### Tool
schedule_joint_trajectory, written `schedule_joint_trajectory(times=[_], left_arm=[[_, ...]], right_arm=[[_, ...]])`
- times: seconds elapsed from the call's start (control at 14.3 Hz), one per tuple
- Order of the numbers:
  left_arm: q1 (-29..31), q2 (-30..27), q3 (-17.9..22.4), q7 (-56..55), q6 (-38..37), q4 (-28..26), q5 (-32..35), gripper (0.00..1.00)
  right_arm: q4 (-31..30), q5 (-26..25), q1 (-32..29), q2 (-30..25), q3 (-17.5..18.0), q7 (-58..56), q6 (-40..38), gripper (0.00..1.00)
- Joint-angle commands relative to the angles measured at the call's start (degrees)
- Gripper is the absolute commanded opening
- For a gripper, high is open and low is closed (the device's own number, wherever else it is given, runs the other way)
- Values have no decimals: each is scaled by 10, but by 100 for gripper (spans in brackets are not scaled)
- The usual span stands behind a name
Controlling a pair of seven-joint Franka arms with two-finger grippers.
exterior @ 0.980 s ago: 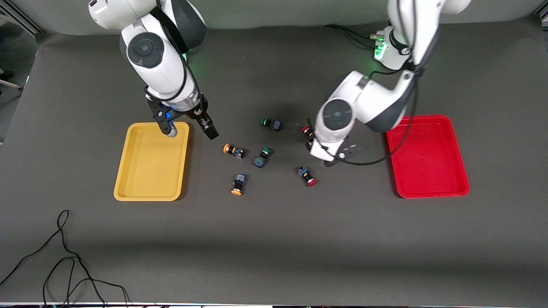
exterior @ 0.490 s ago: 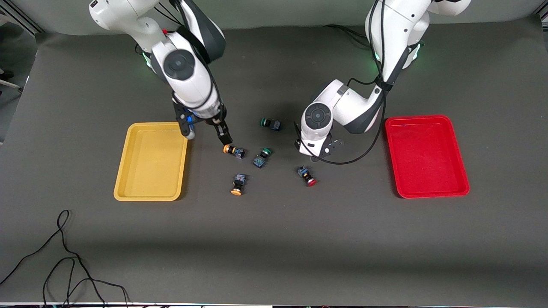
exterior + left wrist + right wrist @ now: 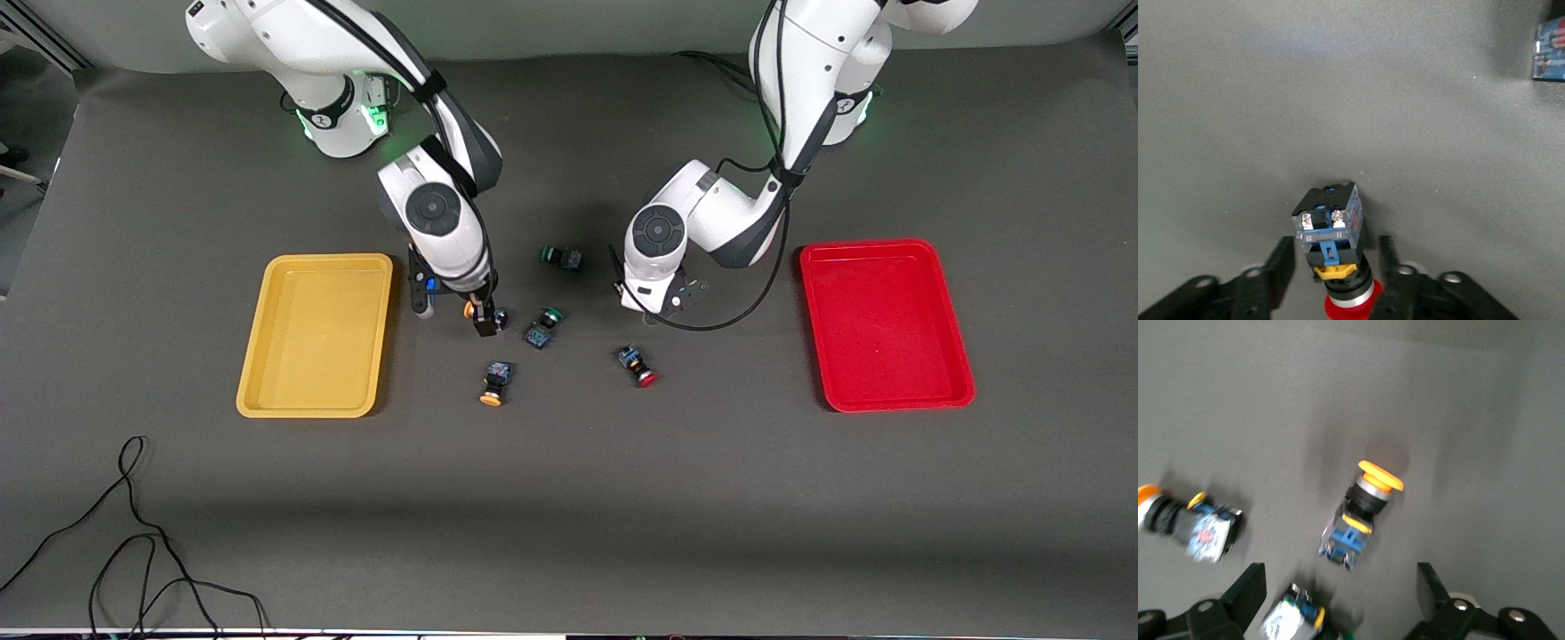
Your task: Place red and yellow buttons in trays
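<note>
Squeeze the left gripper [image 3: 1335, 243] evenly on the red button [image 3: 1328, 217] lying on the table, fingers apart beside it and maybe not touching, then lower the right gripper [image 3: 453, 316], fingers wide, around the yellow button [image 3: 1361, 513].

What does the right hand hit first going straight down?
Most likely the yellow button lying between the open right hand's fingers, then the table. Depth is unclear.

– Where are the two arms?
– Both reach down low over the middle of the table.
– And the grippers?
– The right gripper [image 3: 1338, 600] is spread wide. The left gripper [image 3: 1335, 267] has its fingers apart too.
</note>
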Motion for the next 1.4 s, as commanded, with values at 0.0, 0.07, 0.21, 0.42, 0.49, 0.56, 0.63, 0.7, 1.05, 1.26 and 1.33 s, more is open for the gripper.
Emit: schedule_joint_trajectory(times=[0.0,0.07,0.21,0.42,0.49,0.56,0.63,0.7,1.05,1.26,1.33], left_arm=[[-13,-13,6,-11,0,-7,-6,0],[-9,-24,7,-11,-6,-6,-6,0],[1,-52,11,0,-71,16,-5,0],[47,-83,12,48,-224,80,2,0],[73,-101,12,87,-260,86,3,0],[102,-120,12,134,-284,82,4,0],[133,-135,13,191,-307,76,8,0],[170,-144,13,246,-329,74,19,0],[323,-151,13,471,-303,11,68,0],[388,-164,13,535,-213,-72,86,0],[396,-175,13,537,-173,-113,86,0]], right_arm=[[9,-11,3,30,-5,34,23,100],[9,-11,2,40,-5,34,31,100],[9,-11,1,54,-5,34,44,100],[12,-11,1,64,-6,34,46,99],[12,-11,0,64,-6,34,46,90],[12,-11,0,61,-6,33,45,74],[12,-11,0,60,-5,32,45,52],[14,-11,0,59,-5,29,44,43],[34,-12,0,54,-6,20,15,16],[73,-12,-2,28,-10,-20,-85,12],[83,-12,-3,8,-17,-46,-127,12]])
